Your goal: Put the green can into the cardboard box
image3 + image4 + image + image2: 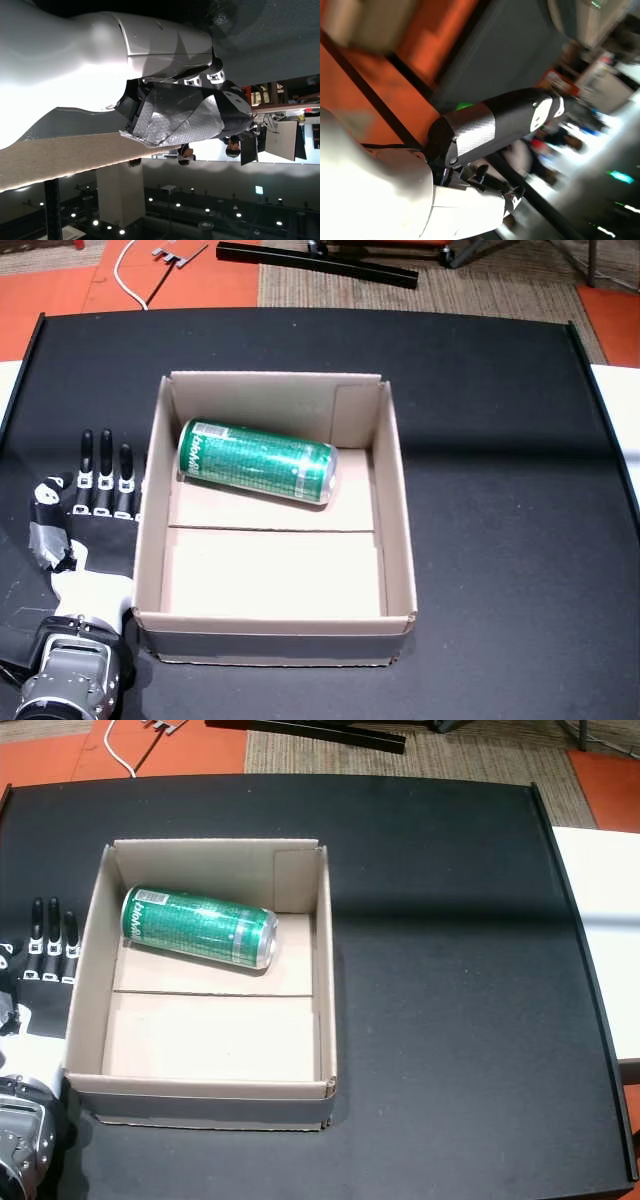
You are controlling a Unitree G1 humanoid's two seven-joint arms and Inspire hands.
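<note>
— Where's the green printed aluminium can?

— On its side inside the open brown cardboard box, near the far wall, silver end toward the right wall.

— And the box?

— On the black table.

— The left hand?

— Flat on the table just beside the box's left wall, fingers straight, holding nothing.

— The right hand?

— Only its wrist view shows it, blurred, away from the box; its fingers are spread, holding nothing.

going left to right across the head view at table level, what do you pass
left hand → box left wall → can lying on its side inside → box right wall → bare black table
</note>
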